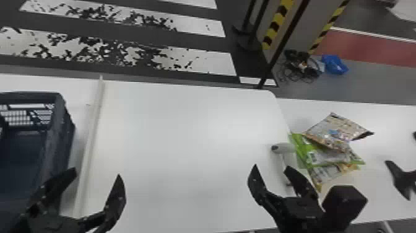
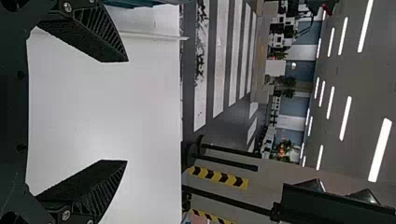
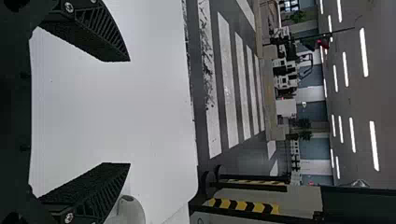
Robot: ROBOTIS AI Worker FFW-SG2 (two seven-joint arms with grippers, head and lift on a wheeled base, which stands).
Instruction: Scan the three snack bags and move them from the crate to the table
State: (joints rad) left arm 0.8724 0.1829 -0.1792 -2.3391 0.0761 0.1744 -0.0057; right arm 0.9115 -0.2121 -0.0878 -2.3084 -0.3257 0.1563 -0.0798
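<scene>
In the head view my left gripper [image 1: 97, 176] stands open at the lower left, between the blue crate [image 1: 58, 124] and the bare white table [image 1: 185, 139]. My right gripper [image 1: 270, 167] is also open, just left of the snack bags. A brown and white bag [image 1: 337, 130] overlaps a green bag [image 1: 328, 156], and a yellowish bag [image 1: 328, 173] lies partly beneath. The white scanner [image 1: 283, 148] touches the green bag's left side. In the left wrist view my left gripper [image 2: 127, 111] holds nothing; in the right wrist view my right gripper [image 3: 130, 112] is empty, with the scanner [image 3: 128, 212] beside one finger.
A pale raised strip [image 1: 91, 130] runs across the table beside the crate. A black object [image 1: 402, 179] sits at the right edge, beyond the bags. Behind the table stand posts with yellow and black stripes [image 1: 275, 24].
</scene>
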